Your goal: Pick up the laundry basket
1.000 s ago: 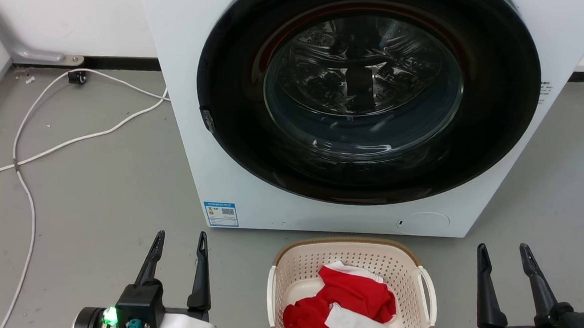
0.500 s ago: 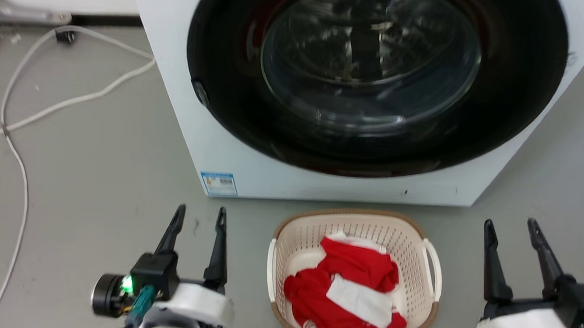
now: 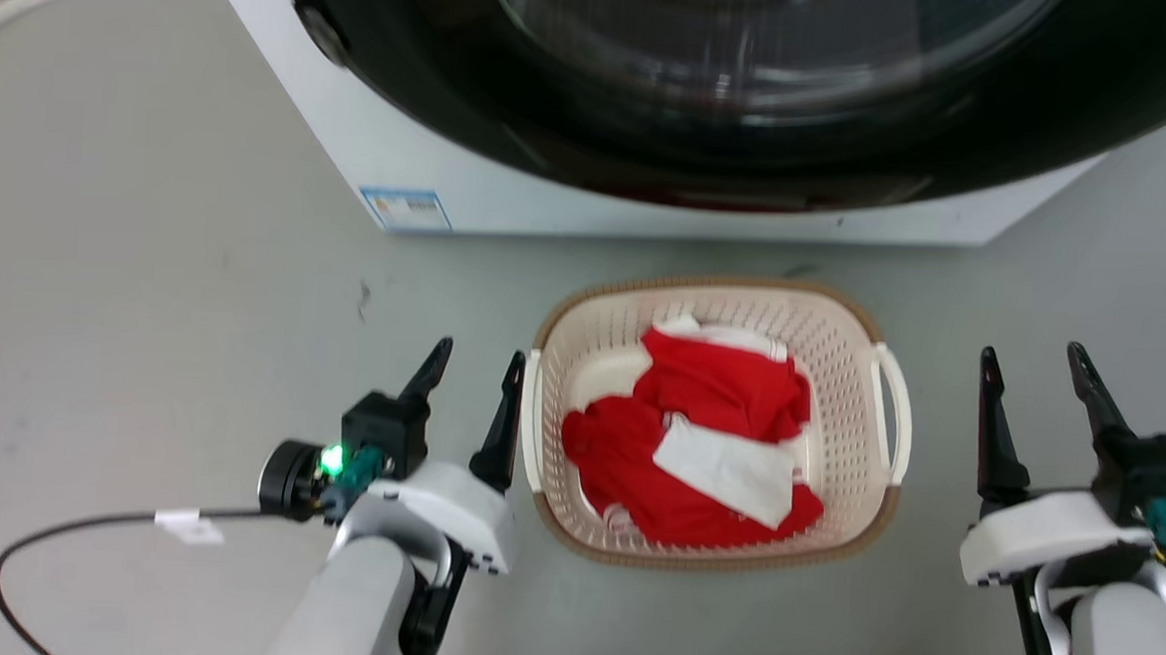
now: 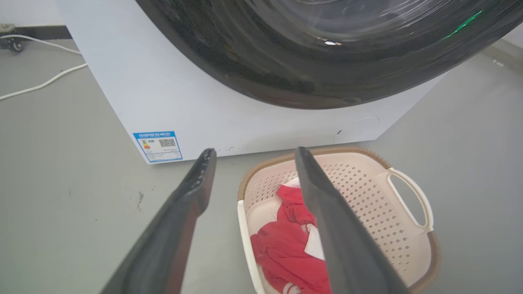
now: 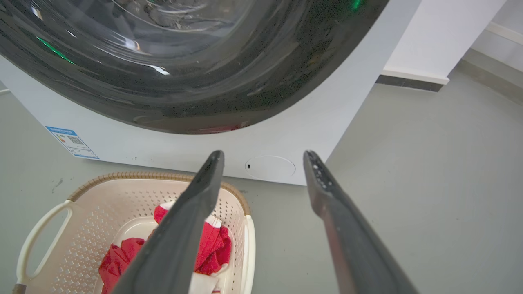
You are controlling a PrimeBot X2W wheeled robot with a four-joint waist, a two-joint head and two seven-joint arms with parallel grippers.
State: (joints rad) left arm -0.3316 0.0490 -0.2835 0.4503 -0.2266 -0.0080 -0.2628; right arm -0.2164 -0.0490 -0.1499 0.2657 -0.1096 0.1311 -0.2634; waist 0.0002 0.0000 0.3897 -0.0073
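Left gripper (image 3: pixel 480 354): jaws spread, holding nothing. Fingers point toward the washer. The inner finger stands just beside the left loop handle (image 3: pixel 531 415) of the cream-white perforated plastic laundry basket with a brown woven-look rim (image 3: pixel 843 421); contact cannot be judged. In the left wrist view the same gripper (image 4: pixel 255 150) shows one finger over bare floor and the other across the basket (image 4: pixel 359 192).

Right gripper (image 3: pixel 1032 353): jaws likewise released and empty. It is near the basket's right loop handle (image 3: pixel 900 414), with a strip of floor between them. In the right wrist view the gripper (image 5: pixel 264 153) has its left finger crossing the basket (image 5: pixel 106 212).

The basket sits on the grey floor (image 3: pixel 146 295), between the two grippers and close in front of the white front-loading washing machine (image 3: pixel 649 216).

Inside the basket is a crumpled red-and-white cloth garment (image 3: pixel 698 413).

The washer has a round dark glass door (image 3: pixel 703 124) and a small blue label (image 3: pixel 405 208) at its lower corner.

A black cable (image 3: pixel 53 534) loops on the floor beside the left arm. A white cord (image 4: pixel 41 83) lies further off.
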